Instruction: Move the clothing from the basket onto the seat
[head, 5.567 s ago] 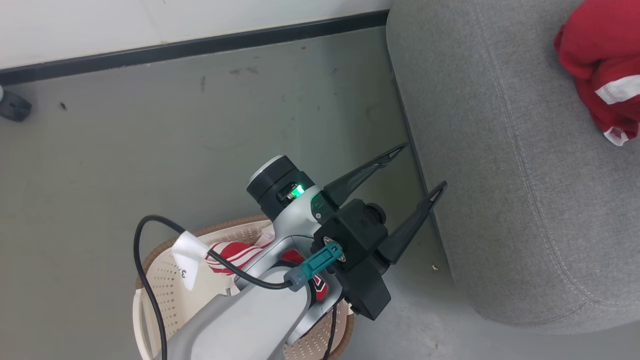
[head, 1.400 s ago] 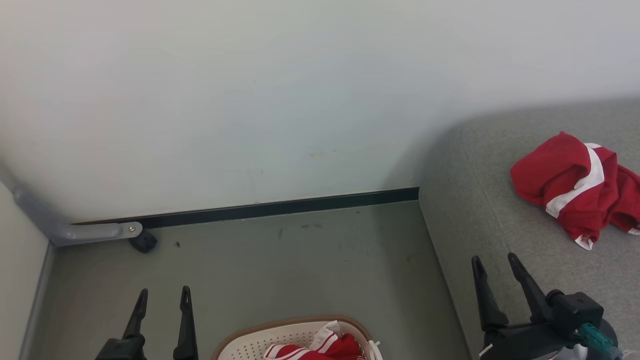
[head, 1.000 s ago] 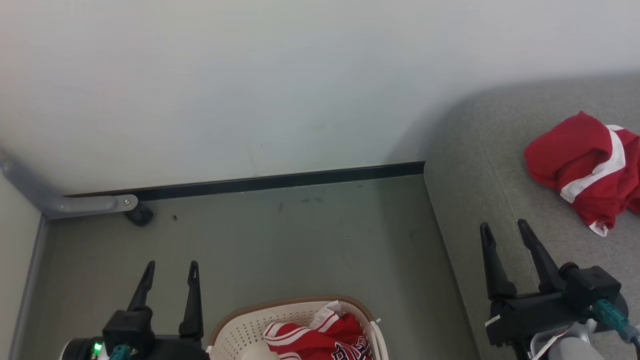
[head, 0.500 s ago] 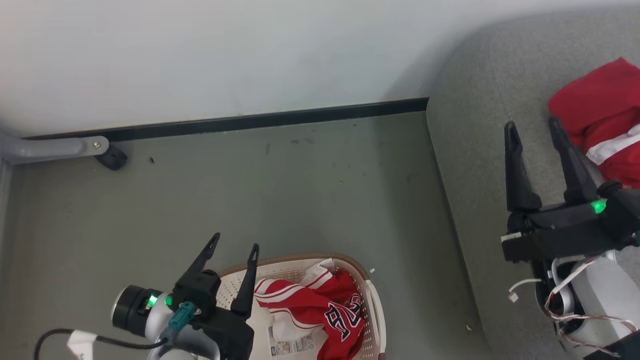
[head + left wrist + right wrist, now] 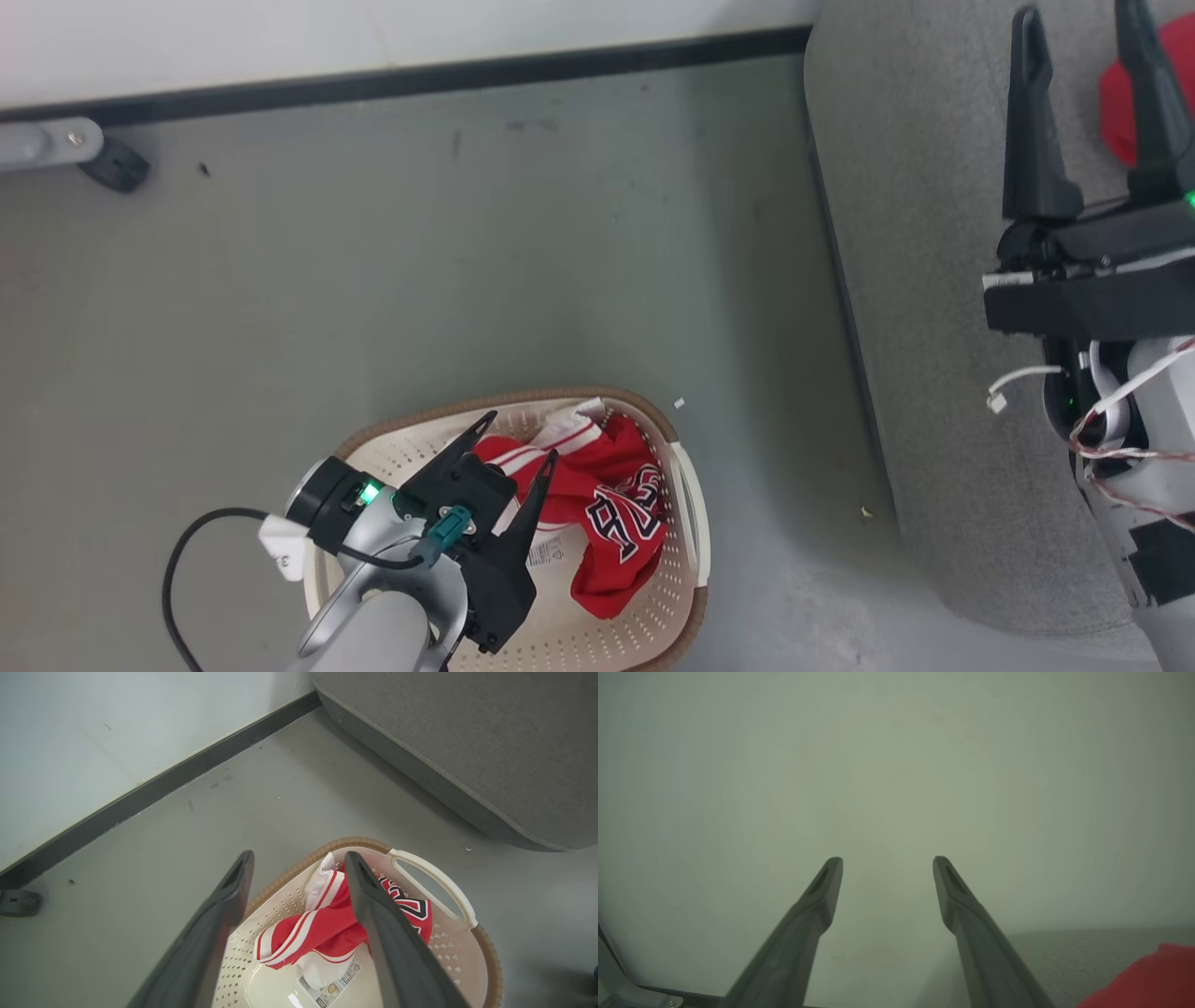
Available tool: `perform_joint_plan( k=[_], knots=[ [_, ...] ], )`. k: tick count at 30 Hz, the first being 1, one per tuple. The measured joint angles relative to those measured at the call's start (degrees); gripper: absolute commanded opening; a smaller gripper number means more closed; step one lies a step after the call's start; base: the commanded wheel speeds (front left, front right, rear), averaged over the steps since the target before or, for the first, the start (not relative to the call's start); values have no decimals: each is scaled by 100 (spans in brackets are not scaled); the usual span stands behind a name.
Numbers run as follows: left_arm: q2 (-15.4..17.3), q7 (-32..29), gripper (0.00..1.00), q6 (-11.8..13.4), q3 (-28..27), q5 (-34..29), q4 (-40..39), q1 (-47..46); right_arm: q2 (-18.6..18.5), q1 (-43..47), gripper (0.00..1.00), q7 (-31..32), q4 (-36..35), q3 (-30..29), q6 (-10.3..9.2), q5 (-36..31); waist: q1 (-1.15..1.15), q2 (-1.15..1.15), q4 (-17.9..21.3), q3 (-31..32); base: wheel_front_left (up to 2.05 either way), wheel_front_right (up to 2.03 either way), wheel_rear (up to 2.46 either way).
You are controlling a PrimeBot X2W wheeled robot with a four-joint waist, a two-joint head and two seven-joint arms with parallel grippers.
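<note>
Basket (image 5: 523,399) first, nearest on the floor: an oval tub of cream plastic, its walls pricked with small holes, with a woven-looking brown rim and a looped cream handle on its right side. Inside lies a crumpled red jersey (image 5: 611,504) of smooth sports fabric, white-striped along one edge and printed with navy, white-outlined lettering. It is bunched towards the far and right part of the tub, and a white care label (image 5: 546,553) shows beside it on the bare bottom. The left gripper (image 5: 521,437) hangs over the basket's left half, its two long dark fingers spread wide with nothing between them; whether a tip touches the cloth cannot be told.

Around the basket the floor (image 5: 420,280) is smooth, dull grey-green and lightly scuffed. To the right, apart from the basket, stands the seat (image 5: 934,280) — grey woven upholstery with a rounded, stitched edge. Above it the right gripper (image 5: 1075,11) points away, fingers wide apart and empty. A second red garment (image 5: 1113,112) lies on the seat at the far right, partly hidden behind one finger.

Farthest off, a black baseboard (image 5: 420,79) runs below a white wall (image 5: 280,28).
</note>
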State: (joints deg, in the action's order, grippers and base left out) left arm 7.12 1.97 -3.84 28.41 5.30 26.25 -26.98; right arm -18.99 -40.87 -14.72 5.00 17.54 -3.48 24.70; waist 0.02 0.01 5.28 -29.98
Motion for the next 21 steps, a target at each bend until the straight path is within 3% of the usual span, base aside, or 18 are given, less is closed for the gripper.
perform_joint_plan(
  k=[21],
  knots=[
    [-45, -298, 100, -277, 984, -710, 1451, -1005, 191, -937, 100, -1, -110, -55, 147, -4, -1, 0, 339, -1416, 0, 0, 0]
  ],
)
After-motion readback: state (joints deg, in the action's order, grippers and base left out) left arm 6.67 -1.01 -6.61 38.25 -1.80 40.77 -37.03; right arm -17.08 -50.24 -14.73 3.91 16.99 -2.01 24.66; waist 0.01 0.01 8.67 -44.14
